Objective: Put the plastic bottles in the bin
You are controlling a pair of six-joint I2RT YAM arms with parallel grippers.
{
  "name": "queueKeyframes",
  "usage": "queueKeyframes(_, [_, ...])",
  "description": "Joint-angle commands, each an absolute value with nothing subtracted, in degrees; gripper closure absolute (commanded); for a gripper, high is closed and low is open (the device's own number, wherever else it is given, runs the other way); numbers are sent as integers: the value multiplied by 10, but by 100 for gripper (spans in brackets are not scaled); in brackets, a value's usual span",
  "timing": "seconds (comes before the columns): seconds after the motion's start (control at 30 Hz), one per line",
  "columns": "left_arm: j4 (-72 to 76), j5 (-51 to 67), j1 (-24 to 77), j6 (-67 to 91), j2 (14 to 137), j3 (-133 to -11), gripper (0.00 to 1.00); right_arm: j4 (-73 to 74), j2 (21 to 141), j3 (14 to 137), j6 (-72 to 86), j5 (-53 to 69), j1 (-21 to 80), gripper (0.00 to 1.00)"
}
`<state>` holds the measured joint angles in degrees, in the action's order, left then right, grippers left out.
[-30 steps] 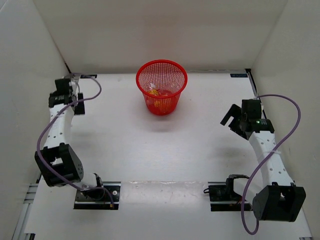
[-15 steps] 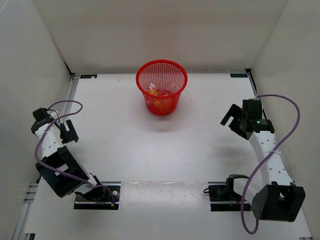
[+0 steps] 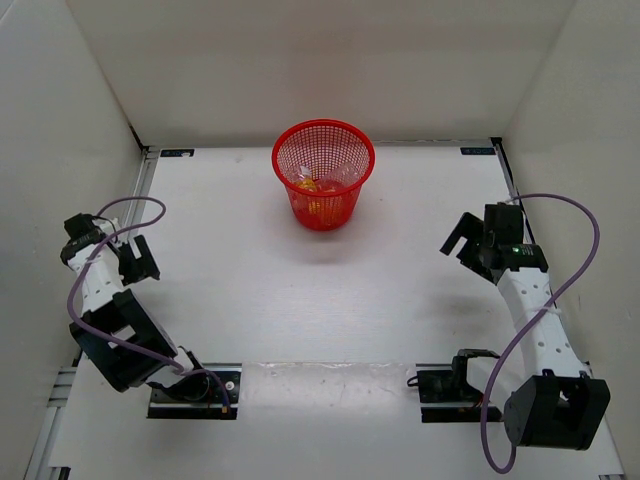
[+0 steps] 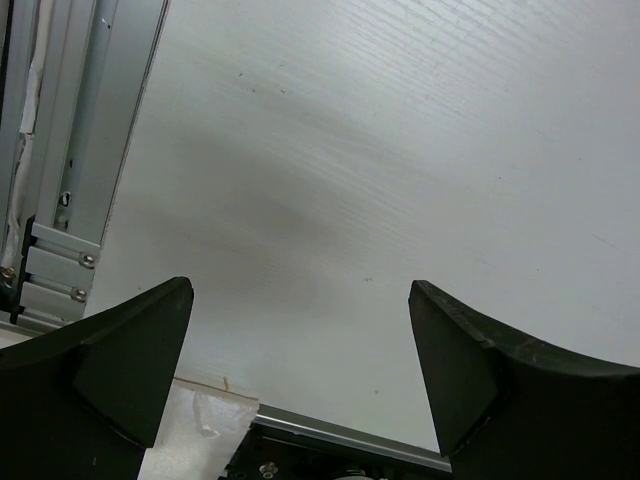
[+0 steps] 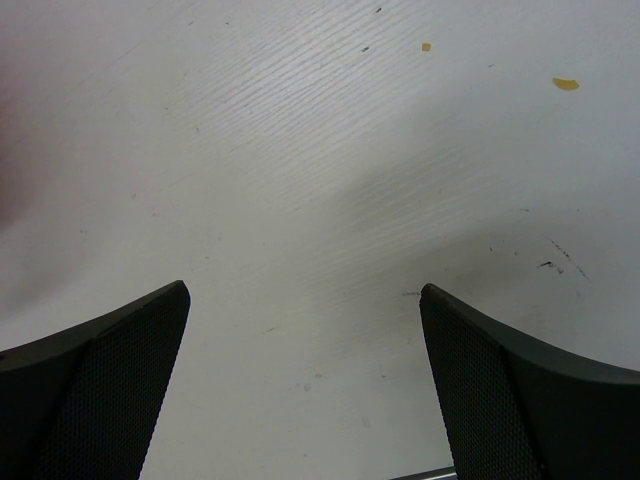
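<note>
Left arm [image 3: 95, 285] swings back from the far-left corner of the counter [image 3: 250, 300]; both jaws gape empty, so I retreat clear of the bin [image 3: 330, 212].

Robot lab test cell: white table [image 3: 300, 310] boxed by plain white panels [image 3: 320, 70], aluminium rail [image 3: 330, 372] at near edge, purple cabling [image 3: 578, 262].

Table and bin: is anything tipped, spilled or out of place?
Nothing serious. The bin stands upright at the far middle of the table, bottles inside. The left hand and right hand are open and empty. Two small yellowish specks lie on the table ahead of the right hand.
</note>
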<state>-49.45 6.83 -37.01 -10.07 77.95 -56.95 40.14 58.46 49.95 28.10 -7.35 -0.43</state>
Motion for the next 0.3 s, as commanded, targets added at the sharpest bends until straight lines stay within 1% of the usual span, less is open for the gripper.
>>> queueKeyframes(0.0, [-501,90,-374,-105,773,-585,0,383,580,498,274,-73,-8,1])
queueKeyframes(0.27, [-506,128,-374,-140,755,-585,0,378,585,498,274,-68,-8,1])
